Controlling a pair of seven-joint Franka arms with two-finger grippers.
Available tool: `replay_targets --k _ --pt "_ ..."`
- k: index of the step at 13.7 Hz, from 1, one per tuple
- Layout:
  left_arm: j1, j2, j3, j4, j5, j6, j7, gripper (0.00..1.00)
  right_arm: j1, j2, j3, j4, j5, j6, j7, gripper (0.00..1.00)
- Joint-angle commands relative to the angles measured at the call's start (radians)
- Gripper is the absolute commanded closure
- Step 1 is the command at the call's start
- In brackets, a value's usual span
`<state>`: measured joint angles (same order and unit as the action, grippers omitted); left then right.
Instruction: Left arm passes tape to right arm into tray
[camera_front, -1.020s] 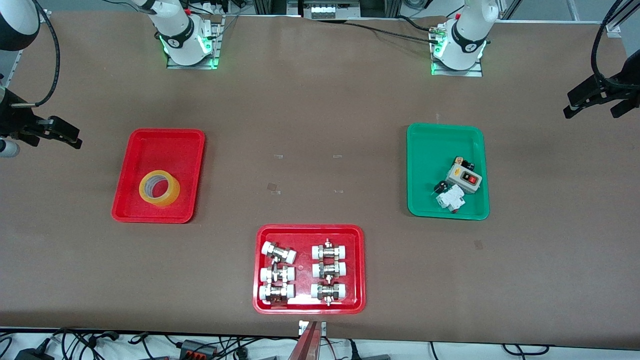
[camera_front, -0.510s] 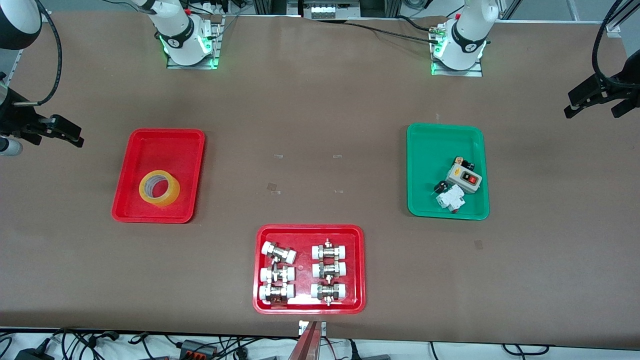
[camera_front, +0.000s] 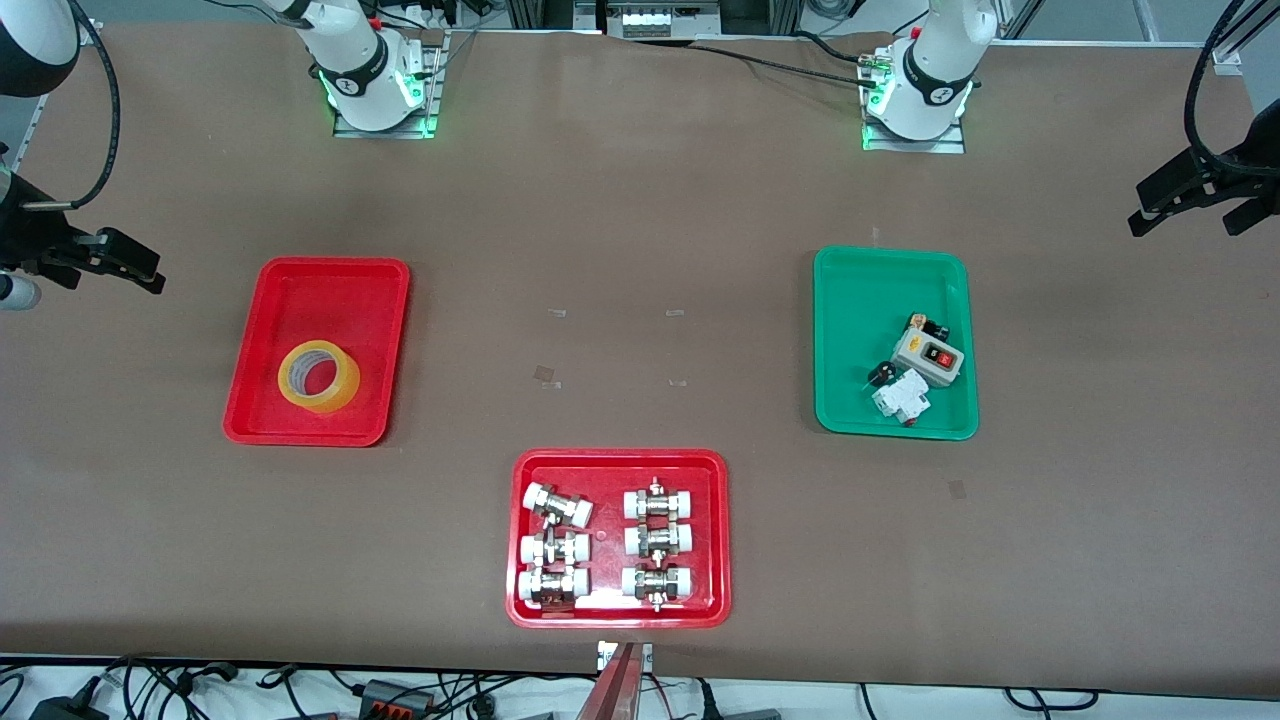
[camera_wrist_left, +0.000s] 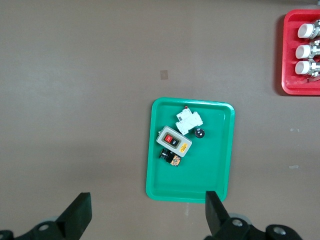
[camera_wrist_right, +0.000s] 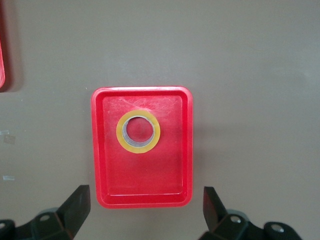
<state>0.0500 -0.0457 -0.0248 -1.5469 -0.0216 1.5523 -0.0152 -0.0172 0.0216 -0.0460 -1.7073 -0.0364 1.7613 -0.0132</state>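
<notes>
While both arms wait high at the table's ends, the front view has the tape (camera_front: 318, 376) lying flat in the plain red tray (camera_front: 385, 345), toward the right arm's end. Right gripper (camera_front: 95, 262) hangs off that end, left gripper (camera_front: 1195, 200) off the other. Left wrist view: fingers (camera_wrist_left: 77, 216) spread wide, nothing between them, above the green tray (camera_wrist_left: 220, 150). Right wrist view: fingers (camera_wrist_right: 75, 207) spread too, empty, above the tape (camera_wrist_right: 138, 131) in its tray (camera_wrist_right: 145, 195).
</notes>
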Motion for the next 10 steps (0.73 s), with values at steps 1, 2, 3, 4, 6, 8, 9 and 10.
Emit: replay_targets --k 1,2,3,4,6,8,9,10 --pt "0.002 0.003 -0.001 0.022 -0.003 -0.017 0.014 0.0 -0.043 -0.022 0.037 -0.012 0.015 -0.006 -0.01 0.0" --pt "0.002 0.003 -0.003 0.022 -0.003 -0.017 0.014 0.0 -0.046 -0.022 0.038 -0.012 0.015 -0.006 -0.01 0.0" --pt "0.002 0.003 -0.001 0.022 -0.003 -0.017 0.014 0.0 -0.061 -0.023 0.044 -0.014 0.016 -0.006 -0.011 0.0" --pt "0.002 0.003 -0.001 0.022 -0.003 -0.017 0.015 0.0 -0.078 -0.023 0.063 -0.012 0.019 -0.01 -0.027 0.0" --pt "0.002 0.003 0.0 0.022 -0.003 -0.017 0.015 0.0 -0.07 -0.025 0.066 -0.012 0.02 -0.016 -0.044 0.0" --pt "0.002 0.003 0.0 0.022 -0.003 -0.017 0.015 0.0 -0.072 -0.026 0.067 -0.014 0.02 -0.017 -0.047 0.0" --pt "0.002 0.003 0.0 0.022 -0.003 -0.017 0.015 0.0 -0.07 -0.028 0.067 -0.014 0.02 -0.017 -0.047 0.0" --pt "0.004 0.003 0.0 0.022 -0.003 -0.017 0.015 0.0 -0.067 -0.031 0.066 -0.017 0.018 -0.019 -0.044 0.0"
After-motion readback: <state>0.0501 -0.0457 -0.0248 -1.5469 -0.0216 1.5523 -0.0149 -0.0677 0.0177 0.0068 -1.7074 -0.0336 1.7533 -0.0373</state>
